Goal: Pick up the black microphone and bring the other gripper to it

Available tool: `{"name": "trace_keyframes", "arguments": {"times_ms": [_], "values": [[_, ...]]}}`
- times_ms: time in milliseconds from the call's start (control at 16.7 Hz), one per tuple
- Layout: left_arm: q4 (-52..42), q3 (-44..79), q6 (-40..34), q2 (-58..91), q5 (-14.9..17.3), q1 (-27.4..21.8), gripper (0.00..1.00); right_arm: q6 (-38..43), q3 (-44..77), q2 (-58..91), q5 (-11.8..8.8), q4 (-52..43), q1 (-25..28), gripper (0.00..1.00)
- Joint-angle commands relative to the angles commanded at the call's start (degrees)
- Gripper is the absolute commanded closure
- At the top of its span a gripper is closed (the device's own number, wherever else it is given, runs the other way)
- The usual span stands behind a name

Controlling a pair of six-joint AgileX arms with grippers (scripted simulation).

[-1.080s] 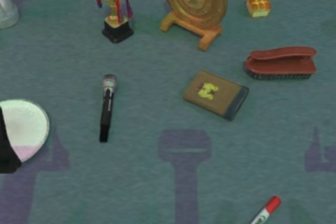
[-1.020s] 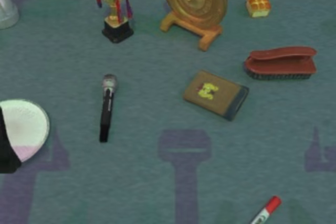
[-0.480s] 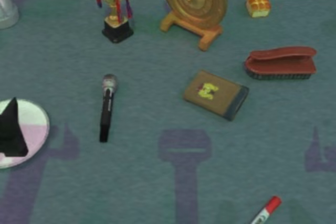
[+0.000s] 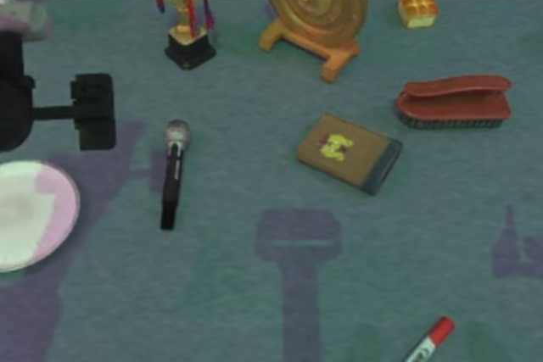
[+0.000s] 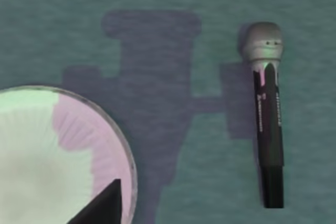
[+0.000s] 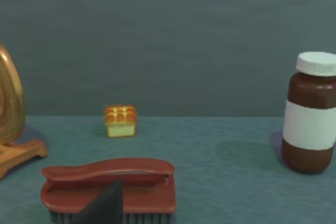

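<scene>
The black microphone point(image 4: 172, 174) lies flat on the left half of the table, its silver mesh head point(image 5: 264, 44) pointing to the far side. My left arm point(image 4: 51, 112) hangs above the table, to the left of the microphone's head and apart from it. In the left wrist view only one finger point(image 5: 102, 208) shows, over the plate's rim, with nothing held. My right arm, the other gripper, is outside the top view. One finger point(image 6: 105, 205) of it shows in front of the brush, far from the microphone.
A white and pink plate point(image 4: 30, 209) sits left of the microphone. A trophy point(image 4: 182, 10) and a gold dial on a stand point(image 4: 312, 6) stand at the back. A brown book point(image 4: 348, 153), a red brush point(image 4: 454, 101), a bread cube point(image 4: 417, 8), a red-capped marker point(image 4: 431, 338) and a brown jar point(image 6: 310, 114) lie to the right.
My left arm has swung from over the plate towards the far side. It now stands left of the microphone's head and the plate is uncovered. The microphone has not moved.
</scene>
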Motion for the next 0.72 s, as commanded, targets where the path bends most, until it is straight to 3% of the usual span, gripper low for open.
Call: {"name": "trace_keyframes", "arguments": {"times_ms": [360,720], "values": [[-13.51,23.45,-5.14,31.56,-0.16,-5.60,0.00,0.00,0.00,0.00,0.00,0.00,0.00,0.00],[-22.32,34.51,-7.88,46.99,-0.69,-8.50,0.00,0.00,0.00,0.00,0.00,0.00,0.00,0.00]]}}
